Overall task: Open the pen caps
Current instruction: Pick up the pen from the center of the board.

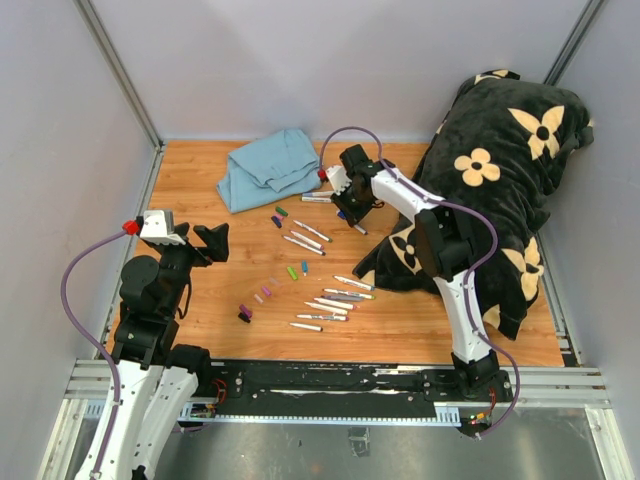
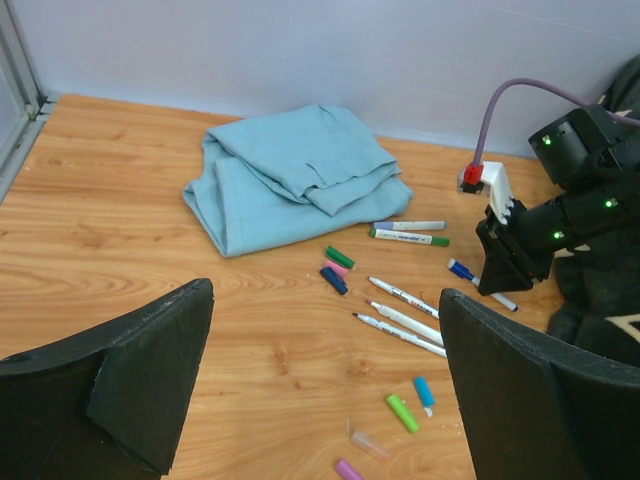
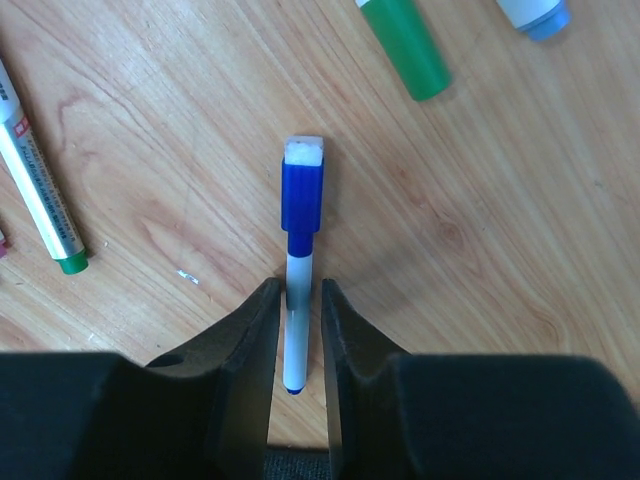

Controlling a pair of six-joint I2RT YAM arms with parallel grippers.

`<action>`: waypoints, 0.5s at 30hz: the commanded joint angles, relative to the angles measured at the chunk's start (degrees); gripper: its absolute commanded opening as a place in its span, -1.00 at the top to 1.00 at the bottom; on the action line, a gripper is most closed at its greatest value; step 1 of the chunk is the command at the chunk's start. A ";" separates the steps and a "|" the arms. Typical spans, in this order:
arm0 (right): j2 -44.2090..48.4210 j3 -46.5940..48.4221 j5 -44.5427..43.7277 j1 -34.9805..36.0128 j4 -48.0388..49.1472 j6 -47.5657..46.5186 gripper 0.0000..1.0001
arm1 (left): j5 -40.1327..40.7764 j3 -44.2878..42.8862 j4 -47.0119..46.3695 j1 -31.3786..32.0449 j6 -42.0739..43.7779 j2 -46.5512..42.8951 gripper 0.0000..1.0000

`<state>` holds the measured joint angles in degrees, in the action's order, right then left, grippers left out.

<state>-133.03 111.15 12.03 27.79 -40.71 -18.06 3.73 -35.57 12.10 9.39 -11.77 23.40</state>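
- Table (image 1: 200,170): a flat wood-grain board with light walls around it.
- Pillow (image 1: 520,150): soft and black with cream four-petal flowers, slumped over the right side of the table. It shows no readable writing.
- Cloth (image 2: 290,175): light blue fabric, loosely folded and creased, lying at the far centre-left.
- Right arm: it reaches forward over the pillow's edge, wrist pitched down. The right gripper (image 3: 300,290) points at the table, jaws narrowly spaced on either side of a marker (image 3: 298,320) with a white barrel. It cannot be told whether they press on it.
- Left arm: folded back near its base. The left gripper (image 2: 325,290) is raised clear of the table, its fingers spread wide and holding nothing.
- Other markers (image 1: 335,300): thin white barrels scattered mid-table. One (image 3: 40,200) carries red print too small to read.
- Pen caps (image 2: 402,412): short plastic cylinders. A blue cap (image 3: 302,195) with a white end sits on the marker between the right jaws. Loose green, pink, blue and purple caps lie between the cloth and the near edge.
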 commanded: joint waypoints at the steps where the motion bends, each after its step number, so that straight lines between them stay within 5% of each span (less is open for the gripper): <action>1: -2.74 2.05 -1.59 0.76 -4.18 -2.53 0.54 | -0.74 -0.34 -1.74 -0.37 0.87 -0.08 -0.97; 15: -5.11 7.33 -3.01 1.87 -14.85 -8.36 0.61 | -0.91 -0.30 -1.64 -0.33 0.79 -0.19 -0.97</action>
<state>-135.79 116.90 9.63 28.08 -49.41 -23.77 3.55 -35.57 12.12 9.39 -11.77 23.40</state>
